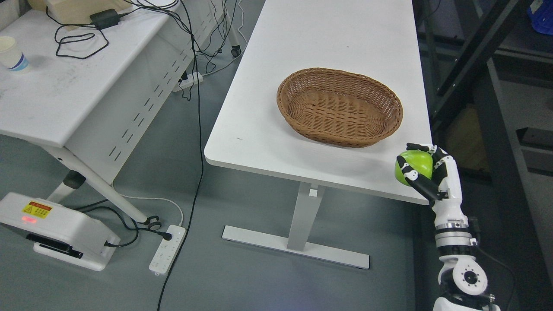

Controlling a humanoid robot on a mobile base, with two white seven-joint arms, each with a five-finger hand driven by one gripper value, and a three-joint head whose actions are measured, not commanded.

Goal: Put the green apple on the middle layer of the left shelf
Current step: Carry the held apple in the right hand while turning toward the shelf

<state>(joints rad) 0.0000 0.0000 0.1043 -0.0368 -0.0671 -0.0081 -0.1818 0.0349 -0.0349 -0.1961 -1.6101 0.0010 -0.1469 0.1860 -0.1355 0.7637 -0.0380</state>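
Grey flooring is running under two white desks, and dark metal shelving is standing along the right edge of my view. I am working at the nearer desk, whose only load is a brown wicker basket, lying empty as far as I can see. On the second desk, off to the left, a paper cup and a tangle of black cables are sitting well apart from anything I am handling. Down on the floor, a white power strip and a white unit with a yellow warning label are lying clear of my path.

My right hand is gripping the green apple, holding it just off the near right corner of the desk, close to the basket but not touching it. I am judging that the apple is being kept up at desk height, clear of the edge, so it can travel without knocking anything. The fingers are wrapping over the top of the fruit while the thumb is pressing across its front, so the grip is looking enclosing rather than pinched, which should suit a round, smooth thing.

The forearm is rising nearly upright from the lower right, wrist straight, palm turned toward the desk. My left arm is not showing anywhere. The dark shelving is only partly showing, so I cannot tell which frame or layer is the target.
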